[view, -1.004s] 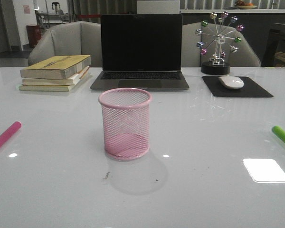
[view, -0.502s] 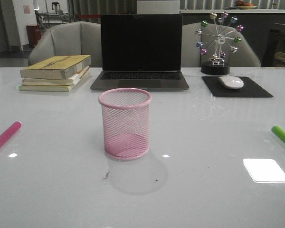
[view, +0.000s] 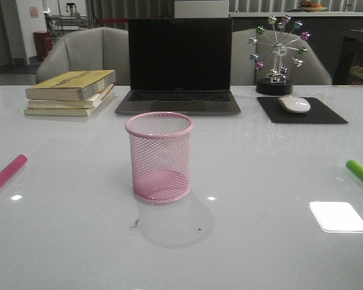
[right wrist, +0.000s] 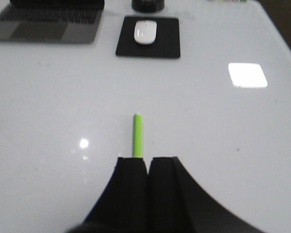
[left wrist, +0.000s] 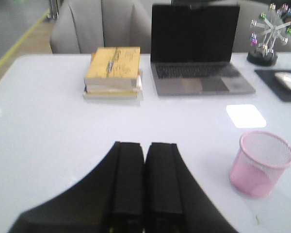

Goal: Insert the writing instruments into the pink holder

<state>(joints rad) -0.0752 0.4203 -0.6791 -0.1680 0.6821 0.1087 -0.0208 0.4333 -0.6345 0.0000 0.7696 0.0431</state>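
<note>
Pink holder: the pink holder (view: 159,157) stands upright in the middle of the counter (view: 260,241), and it is empty; its mouth is open to the top.
Green marker: the green marker (right wrist: 137,135) lies flat near the right edge of the counter, well apart from the holder. In the right wrist view it points away from the fingers, almost in one line with them.
Pink marker: the pink marker (view: 7,172) lies flat near the left edge, also well apart from the holder.
Right end effector: the right end effector (right wrist: 148,167) hangs above the near end of the green marker, with its fingers nearly closed and nothing between them.
Left end effector: the left end effector (left wrist: 145,155) is also nearly closed and empty, over bare counter.
Step in hand: I judge it is the reach for the green marker.
How to do it well: open the fingers first, come down across the middle of the body, and close squarely so that it does not roll.
Risk: a grasp near one end can let the marker tilt and hit the rim.
</note>
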